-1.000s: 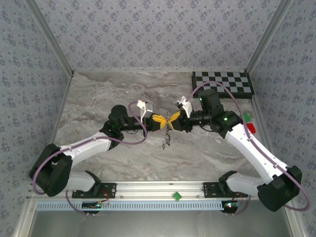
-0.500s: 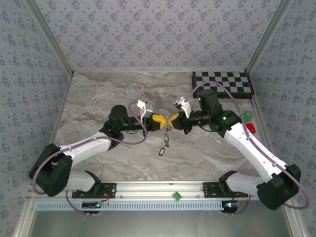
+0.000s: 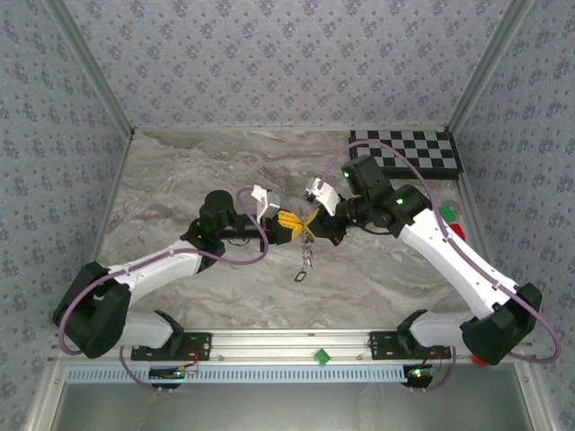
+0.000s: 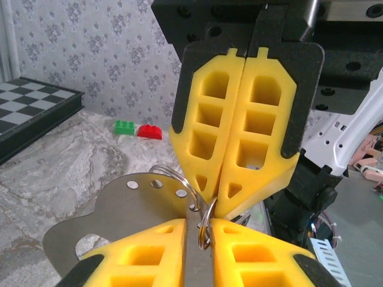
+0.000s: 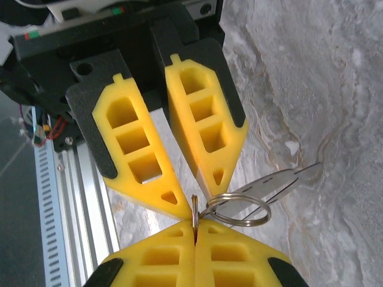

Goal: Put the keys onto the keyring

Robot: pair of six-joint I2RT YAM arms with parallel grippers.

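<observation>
Both grippers meet tip to tip above the middle of the table. My right gripper (image 3: 311,219) (image 5: 194,224) is shut on the keyring (image 5: 194,210), which stands edge-on between its pads. A second wire ring (image 5: 240,210) links into it and carries a flat metal key (image 5: 287,179) with small holes. My left gripper (image 3: 299,224) (image 4: 198,224) has its fingers a narrow gap apart, and the keyring (image 4: 206,222) stands in that gap beside the key (image 4: 114,206). In the top view a small bunch of keys (image 3: 306,256) dangles below the fingertips, ending in a loop (image 3: 298,277).
A checkerboard (image 3: 404,148) lies at the back right. A green brick (image 4: 124,127) and a red brick (image 4: 149,131) sit near the right wall. The aluminium rail (image 3: 287,344) runs along the near edge, and patterned walls close in both sides and the back.
The right gripper closed on the ring and its wrist swung left and back. The left fingers have parted slightly. The dangling bunch now hangs lower.
</observation>
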